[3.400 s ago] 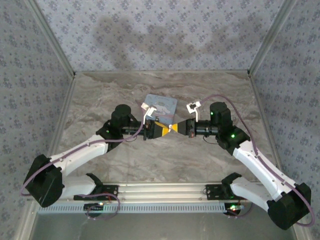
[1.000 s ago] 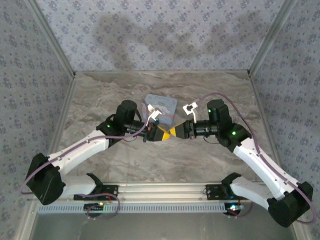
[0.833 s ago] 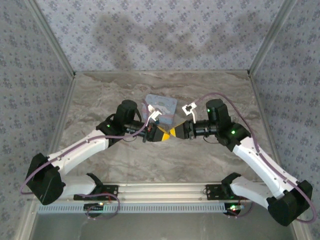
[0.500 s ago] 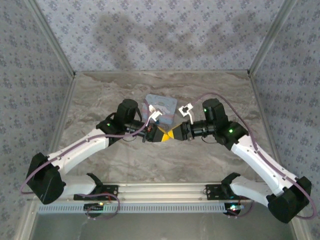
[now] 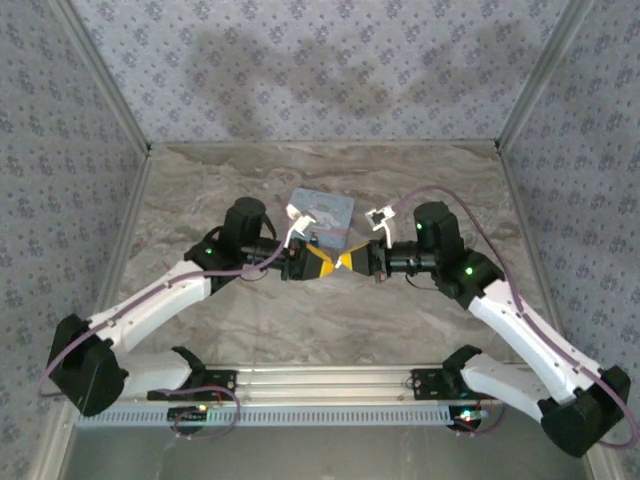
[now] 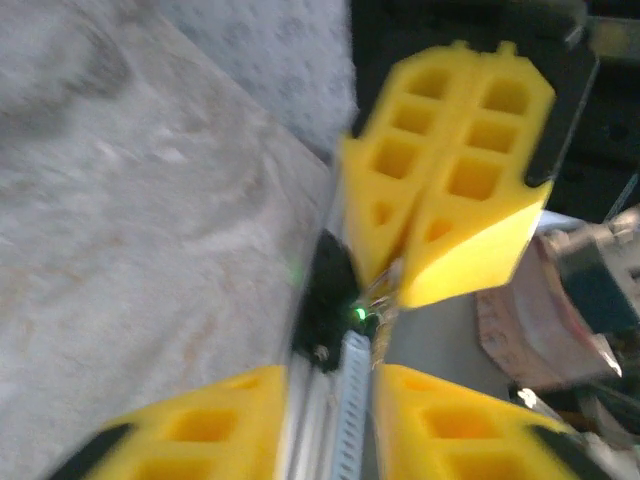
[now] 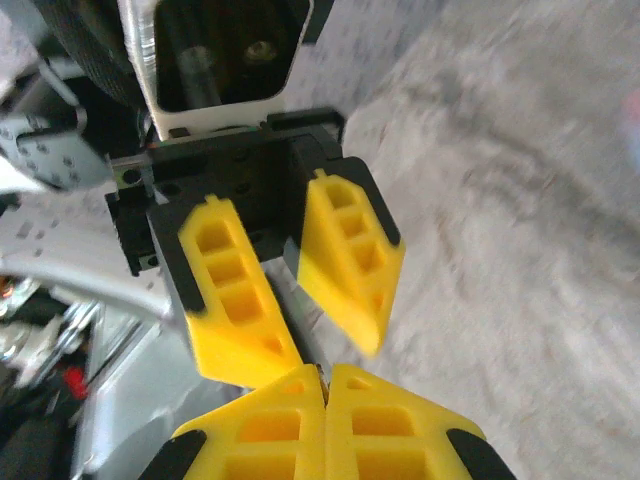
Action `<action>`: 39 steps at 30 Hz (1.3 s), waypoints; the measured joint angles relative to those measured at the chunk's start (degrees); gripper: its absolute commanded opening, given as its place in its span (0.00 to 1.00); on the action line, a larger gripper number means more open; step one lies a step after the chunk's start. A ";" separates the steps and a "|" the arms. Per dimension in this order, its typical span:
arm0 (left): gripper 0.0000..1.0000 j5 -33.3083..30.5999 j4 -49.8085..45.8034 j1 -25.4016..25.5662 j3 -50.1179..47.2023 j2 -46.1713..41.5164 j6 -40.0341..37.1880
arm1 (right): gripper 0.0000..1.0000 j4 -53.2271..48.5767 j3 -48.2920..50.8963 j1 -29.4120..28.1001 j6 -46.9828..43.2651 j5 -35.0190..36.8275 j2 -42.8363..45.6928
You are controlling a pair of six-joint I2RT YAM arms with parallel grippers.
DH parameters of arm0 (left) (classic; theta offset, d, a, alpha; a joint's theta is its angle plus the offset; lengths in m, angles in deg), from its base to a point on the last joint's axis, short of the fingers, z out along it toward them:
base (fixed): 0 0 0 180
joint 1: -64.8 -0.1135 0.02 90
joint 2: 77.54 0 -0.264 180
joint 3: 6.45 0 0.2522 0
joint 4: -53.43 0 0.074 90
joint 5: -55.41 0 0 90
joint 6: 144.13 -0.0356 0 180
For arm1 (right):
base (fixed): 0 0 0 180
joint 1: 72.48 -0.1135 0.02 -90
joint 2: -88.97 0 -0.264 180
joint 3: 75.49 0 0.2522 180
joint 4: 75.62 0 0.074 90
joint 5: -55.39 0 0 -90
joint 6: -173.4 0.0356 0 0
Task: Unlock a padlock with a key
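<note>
The right arm's yellow ribbed fingers (image 7: pixel 385 428) are pressed flat together, their inner faces meeting along one seam with something small and metallic held between their tips. Facing them tip to tip, the left arm's yellow ribbed fingers (image 7: pixel 235 290) stand apart, with a dark gap between the two wedges back to their black mount. The left wrist view agrees: the left pair splits to either side at the bottom of the view, and the right pair hangs above as one closed block.

At the tip of that closed block there is a small brownish blur (image 6: pixel 385 297). I cannot tell what it is. I also cannot tell where the tiny dark-blue padlock sits, because the spot where the two sets of fingertips meet is too blurred and too small to read.

From above, the two sets of fingers meet nose to nose over the middle of the grey marbled surface (image 5: pixel 420 330). Just behind them lies a light-blue rectangular tin with a white cartoon figure (image 5: pixel 325 211), flat on the surface. Each black wrist runs back into a white arm that bends outward towards its base at the near edge. A purple cable (image 5: pixel 440 192) loops over the right wrist. Blue-patterned walls (image 5: pixel 300 70) enclose the surface on three sides.
</note>
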 measured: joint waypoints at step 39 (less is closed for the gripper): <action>0.32 -23.52 41.72 7.58 -4.26 0.28 18.45 | 0.00 53.42 17.86 -10.91 19.34 33.97 4.98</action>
